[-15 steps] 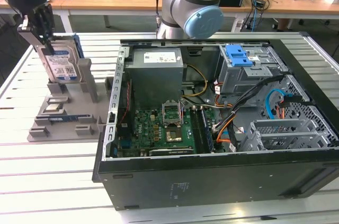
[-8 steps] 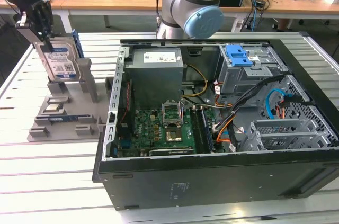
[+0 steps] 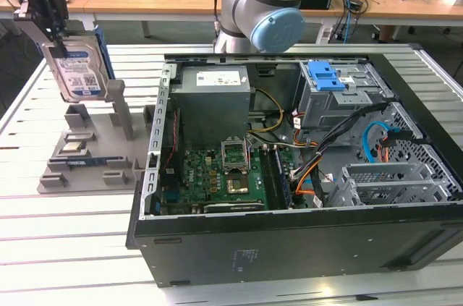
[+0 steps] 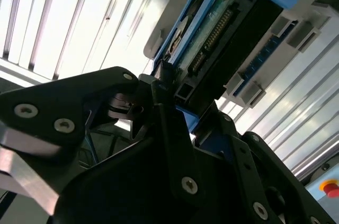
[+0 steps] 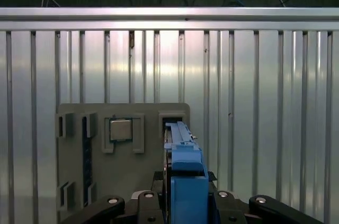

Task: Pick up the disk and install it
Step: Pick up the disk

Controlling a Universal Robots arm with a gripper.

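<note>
black gripper [image 4: 183,102] links and screws sat closest to the lens in the second wrist view. the jaws were pressed in on the disk [image 4: 222,28] from both sides, and its connector end and blue rails reached away from them. in the first wrist view the disk [image 5: 184,155] was seen edge-on, rising from between the jaws with a blue rail facing the camera. beyond it the grey holder [image 5: 74,171] lay on the slatted worktop [image 5: 265,102]. a square chip [image 5: 121,130] sat in one recess of the holder. a dark slot lay just beside that, in line with the disk's edge.

in the exterior view the gripper [image 3: 54,38] hung at the exterior view's far left, pinching the disk [image 3: 78,67] by its upper end. the disk stood upright in the air over the holder [image 3: 94,154], its white and blue label facing the camera. its lower edge was just above one of the holder's posts, and whether the two touched could not be told.

the disk was well apart from the open black case [image 3: 289,248], which lay on its side on the worktop to the exterior view's right of the holder. inside the case showed a green board [image 3: 224,176], a grey power supply [image 3: 213,96] with a white label, and a grey cage [image 3: 340,103] topped by a blue bracket [image 3: 325,74]. cables [image 3: 372,136] in black, orange and blue ran between cage and board. the arm [image 3: 264,9] rose behind the case, with desks [image 3: 166,2] behind that.
</note>
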